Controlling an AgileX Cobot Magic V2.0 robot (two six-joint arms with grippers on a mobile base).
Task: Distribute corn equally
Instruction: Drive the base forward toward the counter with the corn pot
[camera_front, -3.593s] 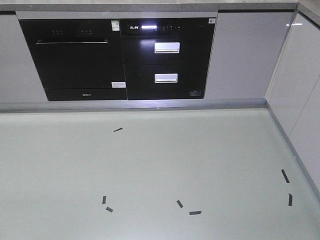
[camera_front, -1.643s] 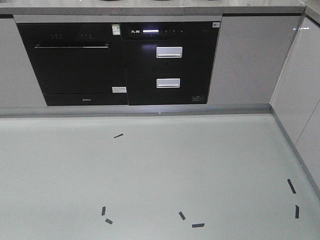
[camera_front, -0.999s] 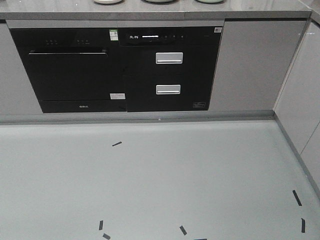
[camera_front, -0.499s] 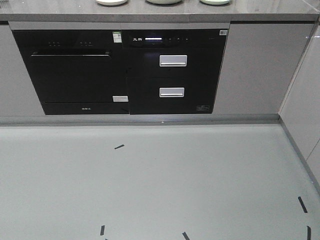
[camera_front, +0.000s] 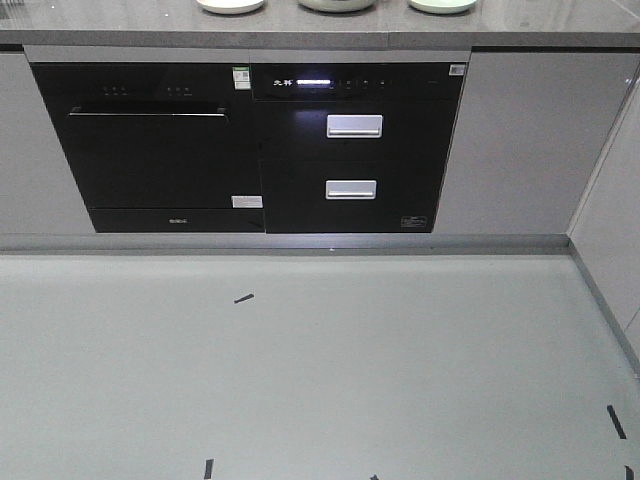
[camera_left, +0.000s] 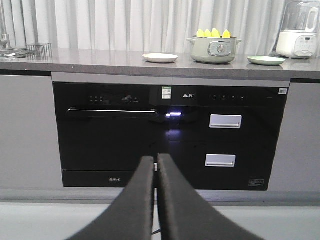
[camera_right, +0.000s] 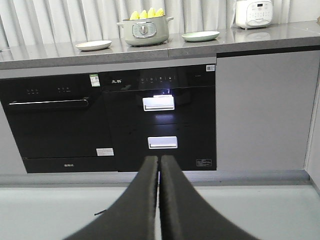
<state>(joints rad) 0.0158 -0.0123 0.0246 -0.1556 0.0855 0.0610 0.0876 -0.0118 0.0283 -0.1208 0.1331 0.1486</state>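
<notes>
On the grey stone desk, take as landmark the pale green round cooking pot with a dial on its front. Left of the pot lies a shallow white plate with nothing showing on it. In the pot stands the corn: four bright yellow cobs set upright, only their pointed tips above the rim. Right of the pot lies a shallow pale green plate, likewise with nothing showing on it, and further right of the pot stands a white countertop appliance. Below the pot, the desk front carries black glass-fronted ovens.

The left gripper has its black fingers pressed together on nothing. The right gripper is the same. Both are well apart from the pot, with pale floor between.

The step in hand looks like the approach, with no cob shared out yet. The next move calls for bringing the base up to the desk in front of the pot, spreading one pair of fingers and reaching down over the rim onto a cob's tip. Two cobs per plate would be the even share.
</notes>
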